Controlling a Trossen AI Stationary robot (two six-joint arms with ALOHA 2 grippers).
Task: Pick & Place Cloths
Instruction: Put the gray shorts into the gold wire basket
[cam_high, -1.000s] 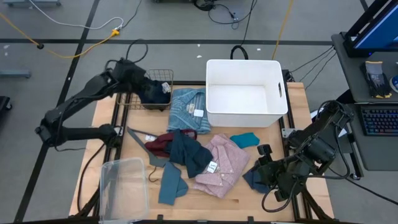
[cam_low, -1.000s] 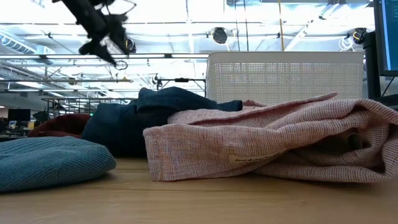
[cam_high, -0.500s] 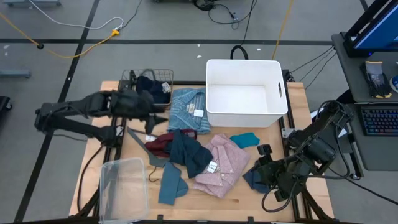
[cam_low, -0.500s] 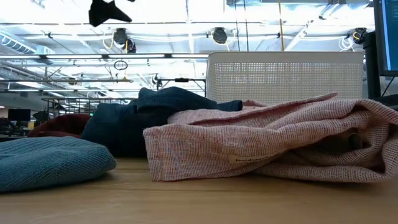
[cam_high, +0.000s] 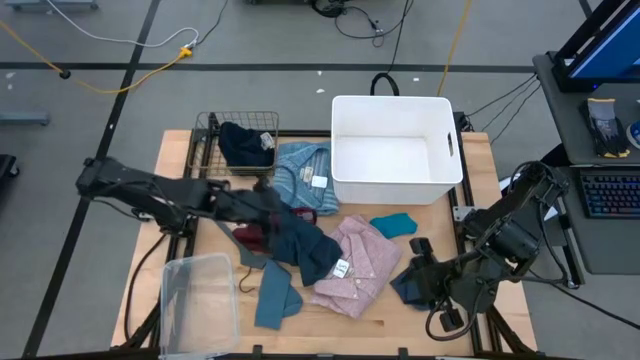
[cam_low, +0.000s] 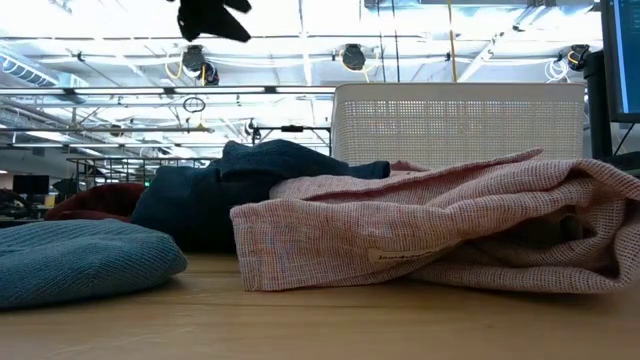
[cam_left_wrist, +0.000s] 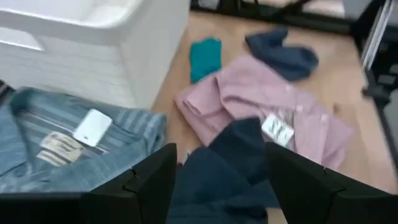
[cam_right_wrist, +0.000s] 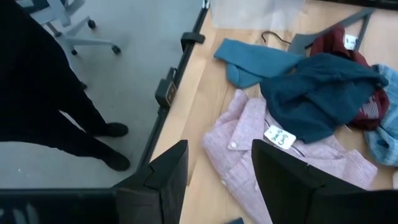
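Left claw (cam_high: 268, 203) over the middle of the surface (cam_high: 175, 165), above the dark navy piece (cam_high: 303, 245) and the maroon piece (cam_high: 255, 233); fingers (cam_left_wrist: 143, 180) spread apart, grasping nothing. Right claw (cam_high: 418, 272) high over the near right edge of the surface, beside a slate-blue piece (cam_high: 406, 288); fingers (cam_right_wrist: 163, 174) parted, cannot tell whether grasping anything. Pink tagged shirt (cam_high: 355, 265) spread beside the navy piece, small teal piece (cam_high: 393, 224) just in front of the white bin (cam_high: 395, 150). Light blue striped tagged shirt (cam_high: 300, 175) flat between the bin and a wire basket (cam_high: 215, 125) containing another dark cloth (cam_high: 243, 145). A second slate-blue cloth (cam_high: 275, 295) near the front edge, next to a clear plastic container (cam_high: 198, 300).
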